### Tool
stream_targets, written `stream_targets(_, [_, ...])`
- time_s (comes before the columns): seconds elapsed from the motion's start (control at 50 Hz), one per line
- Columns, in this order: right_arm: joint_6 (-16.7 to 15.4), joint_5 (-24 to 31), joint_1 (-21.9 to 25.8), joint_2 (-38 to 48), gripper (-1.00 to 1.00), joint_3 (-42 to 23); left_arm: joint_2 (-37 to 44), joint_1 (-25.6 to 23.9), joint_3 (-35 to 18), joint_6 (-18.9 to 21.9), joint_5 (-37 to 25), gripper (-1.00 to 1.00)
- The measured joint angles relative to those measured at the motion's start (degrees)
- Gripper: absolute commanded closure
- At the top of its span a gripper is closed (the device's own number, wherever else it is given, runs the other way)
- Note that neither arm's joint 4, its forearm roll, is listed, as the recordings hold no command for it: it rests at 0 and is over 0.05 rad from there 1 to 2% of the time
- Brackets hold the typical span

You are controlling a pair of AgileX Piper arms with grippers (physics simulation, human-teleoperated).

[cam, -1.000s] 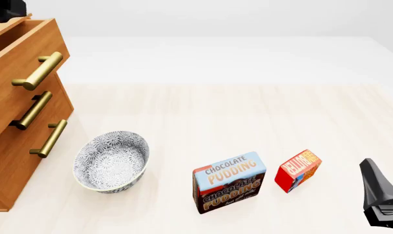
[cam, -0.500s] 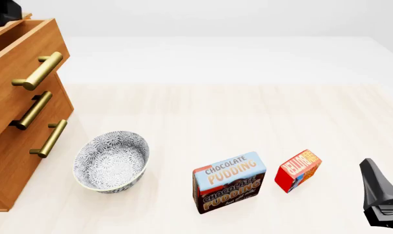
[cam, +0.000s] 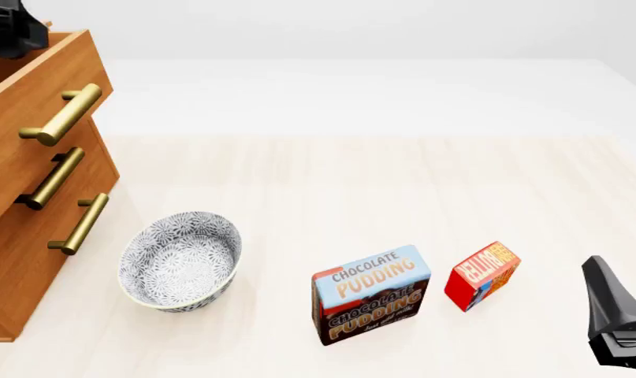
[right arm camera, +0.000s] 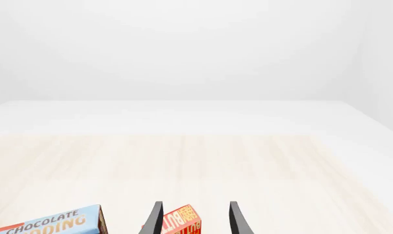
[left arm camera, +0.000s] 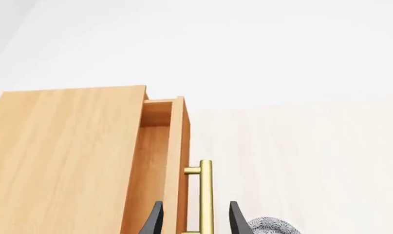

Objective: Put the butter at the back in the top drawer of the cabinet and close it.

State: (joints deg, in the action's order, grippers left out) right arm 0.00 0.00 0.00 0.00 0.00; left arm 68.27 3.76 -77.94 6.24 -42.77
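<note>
The butter [cam: 483, 275] is a small red box lying on the table at the front right, right of the Chocolate Pudding box [cam: 370, 294]. The cabinet [cam: 24, 197] stands at the left. Its top drawer [cam: 39, 87] is pulled out a little, and the left wrist view shows the gap inside it [left arm camera: 159, 146]. My left gripper [left arm camera: 196, 204] is open above the cabinet, and the drawer's brass handle [left arm camera: 206, 187] shows between its fingers. My right gripper [cam: 615, 319] is open and empty at the front right, pointing at the butter [right arm camera: 180, 222].
A patterned grey bowl [cam: 181, 260] sits in front of the cabinet's lower drawers [cam: 44, 205]. The pudding box [right arm camera: 50, 225] stands between the bowl and the butter. The table's far edge runs behind them.
My left arm has shifted slightly at the cabinet's top corner and shows more in the front view. The right arm, boxes and bowl have not moved.
</note>
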Motion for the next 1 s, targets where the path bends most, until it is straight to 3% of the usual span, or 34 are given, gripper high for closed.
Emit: stream_targets(1.0, [0.0, 0.0, 0.0, 0.0, -1.0, 0.0, 0.5, 1.0, 3.6, -2.2, 3.8, -1.0])
